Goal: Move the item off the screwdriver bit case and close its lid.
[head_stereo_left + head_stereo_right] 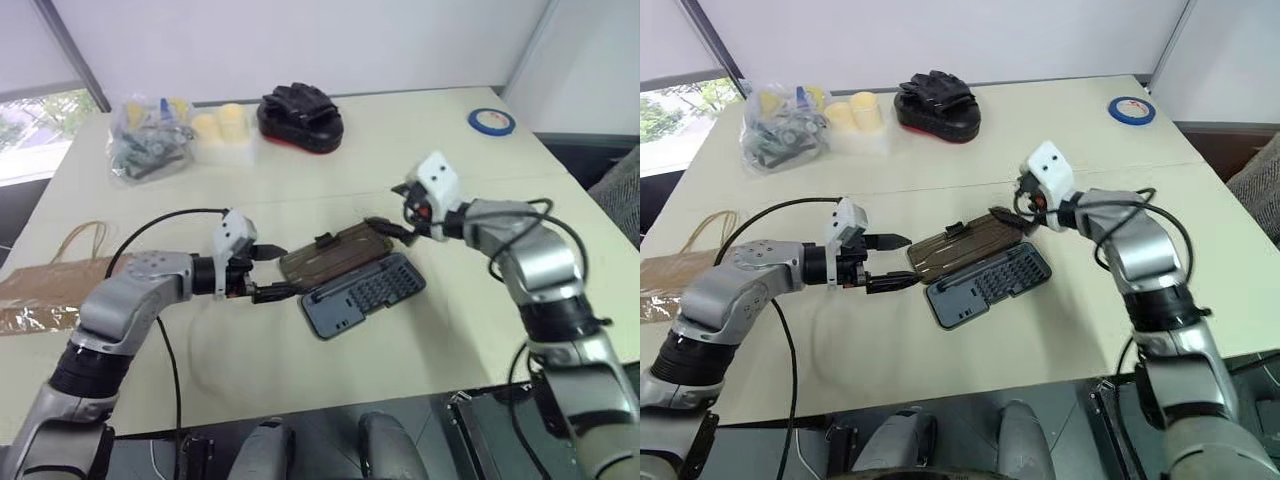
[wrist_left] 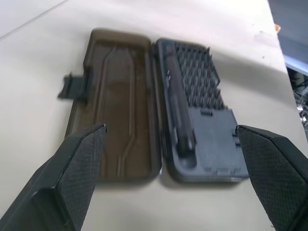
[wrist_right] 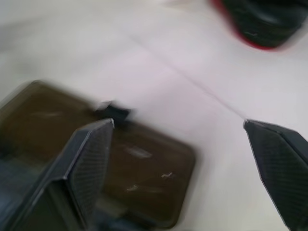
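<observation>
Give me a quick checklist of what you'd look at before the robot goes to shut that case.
1. Paper bag off the case: ok, it lies flat near the table's left edge.
2. Lid free to swing: ok, it lies open and flat, nothing on it.
3. Left hand empty and open: ok, at the lid's left end.
4. Right hand empty and open: ok, at the lid's far right corner.
5. Bits seated in their rows: ok, they stand upright.
6. Latch tab unbroken: cannot tell.
</observation>
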